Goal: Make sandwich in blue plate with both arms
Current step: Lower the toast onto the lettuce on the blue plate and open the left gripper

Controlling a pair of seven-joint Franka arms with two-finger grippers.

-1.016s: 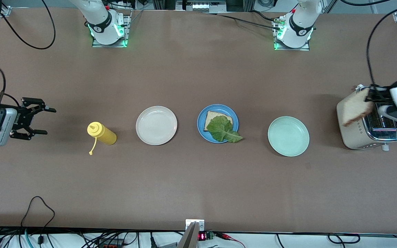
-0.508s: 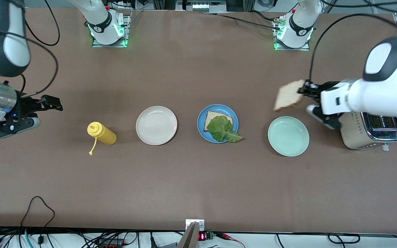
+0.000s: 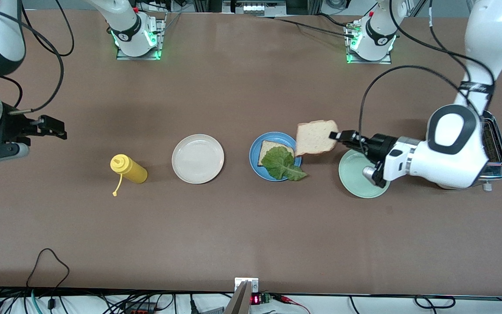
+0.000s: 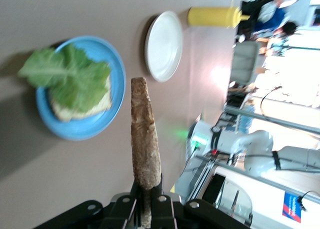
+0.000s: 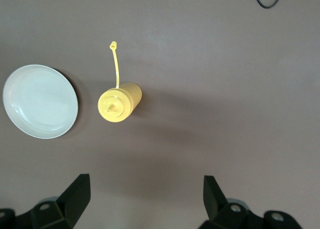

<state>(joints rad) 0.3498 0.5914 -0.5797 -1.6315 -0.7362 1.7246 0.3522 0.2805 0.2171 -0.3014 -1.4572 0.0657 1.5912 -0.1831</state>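
The blue plate (image 3: 256,162) sits mid-table and holds one bread slice (image 3: 269,149) with a green lettuce leaf (image 3: 282,164) on top; they also show in the left wrist view: plate (image 4: 116,101), lettuce (image 4: 70,80). My left gripper (image 3: 334,135) is shut on a second bread slice (image 3: 315,137), held in the air over the edge of the blue plate toward the left arm's end. In the left wrist view the slice (image 4: 145,136) is seen edge-on in my left gripper (image 4: 148,199). My right gripper (image 3: 55,128) is open and empty, above the table at the right arm's end.
A mint-green plate (image 3: 355,181) lies under the left hand. A cream-white plate (image 3: 198,158) and a yellow squeeze bottle (image 3: 128,168) stand toward the right arm's end; the right wrist view shows the plate (image 5: 40,101) and the bottle (image 5: 119,103). A toaster (image 3: 495,148) stands at the left arm's end.
The left arm carried the bread slice from the toaster, over the mint-green plate, to the blue plate's edge. The right arm rose and turned its gripper downward near the table's end.
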